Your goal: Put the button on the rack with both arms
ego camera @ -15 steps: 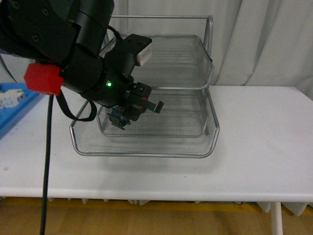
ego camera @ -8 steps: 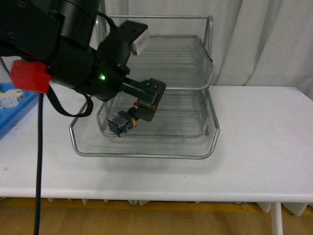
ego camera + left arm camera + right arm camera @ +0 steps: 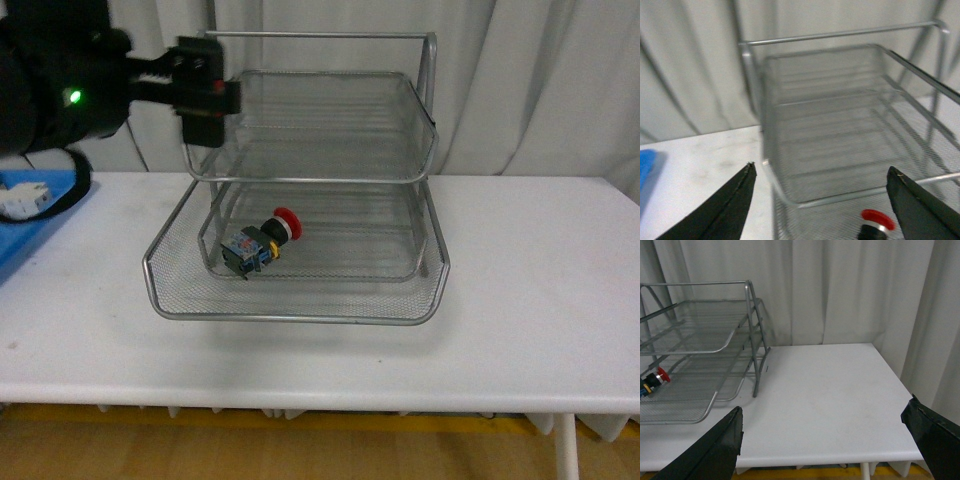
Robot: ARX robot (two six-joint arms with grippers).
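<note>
Both jaws spread, button [image 3: 258, 240] whole from front

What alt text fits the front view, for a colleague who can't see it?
A red-capped button lies on its side on a lower tier of the silver wire rack on a white table. The left end effector hangs empty, up beside the rack's top tier; the right arm is out of view.

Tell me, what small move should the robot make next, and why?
Probably draw the left gripper back, away from the rack. The button lies on a lower tier, touched by nothing, and the gripper hangs open by the top tier, so placing looks done.
</note>
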